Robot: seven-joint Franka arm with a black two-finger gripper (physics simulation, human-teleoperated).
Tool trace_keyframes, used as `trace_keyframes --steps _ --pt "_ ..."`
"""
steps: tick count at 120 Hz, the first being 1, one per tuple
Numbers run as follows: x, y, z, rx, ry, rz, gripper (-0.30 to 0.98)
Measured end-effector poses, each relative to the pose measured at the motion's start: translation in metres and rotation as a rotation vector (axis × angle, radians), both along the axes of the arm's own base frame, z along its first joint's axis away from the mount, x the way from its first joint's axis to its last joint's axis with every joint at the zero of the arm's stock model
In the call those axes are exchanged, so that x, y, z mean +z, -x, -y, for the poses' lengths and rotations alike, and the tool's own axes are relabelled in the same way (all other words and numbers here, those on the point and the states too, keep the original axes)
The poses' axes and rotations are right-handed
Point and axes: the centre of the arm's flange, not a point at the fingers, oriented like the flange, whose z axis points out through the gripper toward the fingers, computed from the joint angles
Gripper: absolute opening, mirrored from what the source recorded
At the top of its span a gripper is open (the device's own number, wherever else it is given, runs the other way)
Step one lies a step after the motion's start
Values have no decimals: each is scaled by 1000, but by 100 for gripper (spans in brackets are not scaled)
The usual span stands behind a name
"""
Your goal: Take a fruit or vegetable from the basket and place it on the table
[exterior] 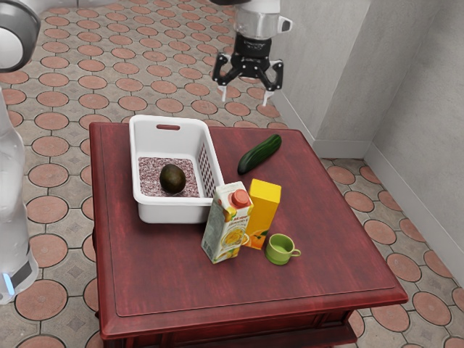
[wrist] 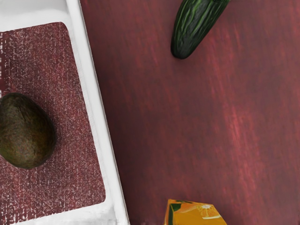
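White arm (exterior: 11, 188) standing beside the table (exterior: 319, 232) edge at the exterior view's left, wrist (exterior: 257, 23) raised high, black gripper (exterior: 245, 96) pointing down, seen above the far edge, fingers spread apart.

Exterior camera: elevated at arm's side, angled down across table (exterior: 159, 279). Wrist camera: nearer, facing down. Shared coverage: basket (exterior: 172, 212), avocado (exterior: 172, 179), cucumber (exterior: 259, 154).

Avocado (exterior: 172, 179) in basket (exterior: 174, 212); cucumber (exterior: 259, 154) on table (exterior: 163, 275), near basket.
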Motion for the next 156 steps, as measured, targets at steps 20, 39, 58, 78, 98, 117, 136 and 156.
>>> trace_keyframes --steps 20,39,58,78,98,117,136,156 --pt "4 3 10 307 27 -47 69" --pt "7 8 -4 570 51 -91 69" --pt "-15 -6 -51 837 57 -158 69" --pt "-17 -15 -72 939 67 -152 69" --pt "-50 6 -114 980 76 -181 69" --pt "-70 10 -133 1003 111 -150 69" --pt "-83 8 -132 1001 138 -141 69" --pt "-80 28 -121 986 163 -120 69"
